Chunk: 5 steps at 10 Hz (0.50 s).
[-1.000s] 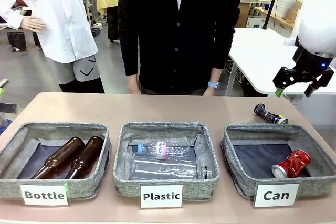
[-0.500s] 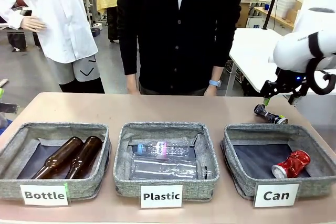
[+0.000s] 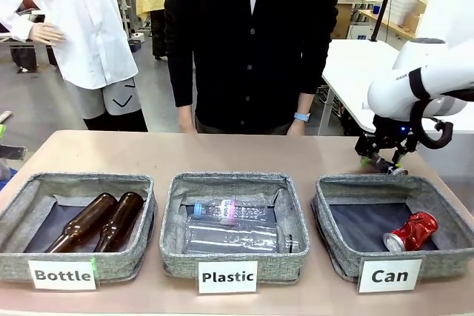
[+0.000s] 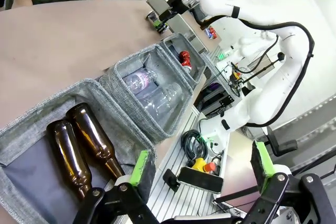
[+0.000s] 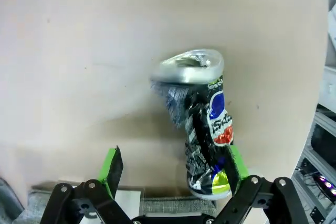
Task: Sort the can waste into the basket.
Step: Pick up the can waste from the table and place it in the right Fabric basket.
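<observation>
Sitting by the bottles, the left hand (image 4: pixel 197 174) is open and holds nothing. Farther right, the red can (image 3: pixel 411 232) already lies in the basket (image 3: pixel 335 246) marked "Can". The black can (image 5: pixel 202 129) lies on the tabletop (image 3: pixel 222 152) just behind that basket. The right hand (image 3: pixel 381 159) is open and low over it, one finger (image 5: pixel 235 162) touching its side. I think the step is grabbing this can. Next, the hand should close on it, lift, and drop it in the basket.
</observation>
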### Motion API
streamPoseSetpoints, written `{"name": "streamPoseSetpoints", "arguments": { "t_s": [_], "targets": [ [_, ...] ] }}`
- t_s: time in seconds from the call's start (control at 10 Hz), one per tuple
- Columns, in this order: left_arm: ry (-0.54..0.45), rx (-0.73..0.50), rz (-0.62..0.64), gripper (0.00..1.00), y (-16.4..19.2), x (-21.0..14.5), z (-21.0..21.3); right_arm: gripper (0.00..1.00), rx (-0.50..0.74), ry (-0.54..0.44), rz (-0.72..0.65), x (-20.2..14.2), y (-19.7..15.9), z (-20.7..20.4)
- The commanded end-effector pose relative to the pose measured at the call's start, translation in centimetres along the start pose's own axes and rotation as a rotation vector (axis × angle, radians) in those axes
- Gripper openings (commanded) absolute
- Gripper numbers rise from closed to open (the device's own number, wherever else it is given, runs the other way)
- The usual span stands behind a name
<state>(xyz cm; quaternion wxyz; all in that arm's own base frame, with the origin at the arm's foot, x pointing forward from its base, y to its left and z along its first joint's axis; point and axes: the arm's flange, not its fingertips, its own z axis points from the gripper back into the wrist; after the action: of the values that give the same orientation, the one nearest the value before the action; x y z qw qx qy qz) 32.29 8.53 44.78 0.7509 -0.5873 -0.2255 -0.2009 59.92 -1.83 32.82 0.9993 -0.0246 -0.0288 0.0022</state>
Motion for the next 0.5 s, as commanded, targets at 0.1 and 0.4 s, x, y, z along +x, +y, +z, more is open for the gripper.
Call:
{"name": "streamPoseSetpoints", "arguments": {
  "t_s": [0.1,0.4],
  "targets": [
    [-0.008,-0.002,0.002,0.95,-0.21,0.08,0.15,1.00,-0.064,-0.056,0.051,0.82,0.16,-1.24],
    [-0.008,-0.002,0.002,0.95,-0.21,0.08,0.15,1.00,-0.054,-0.072,0.049,1.24,0.21,-1.73]
  ]
}}
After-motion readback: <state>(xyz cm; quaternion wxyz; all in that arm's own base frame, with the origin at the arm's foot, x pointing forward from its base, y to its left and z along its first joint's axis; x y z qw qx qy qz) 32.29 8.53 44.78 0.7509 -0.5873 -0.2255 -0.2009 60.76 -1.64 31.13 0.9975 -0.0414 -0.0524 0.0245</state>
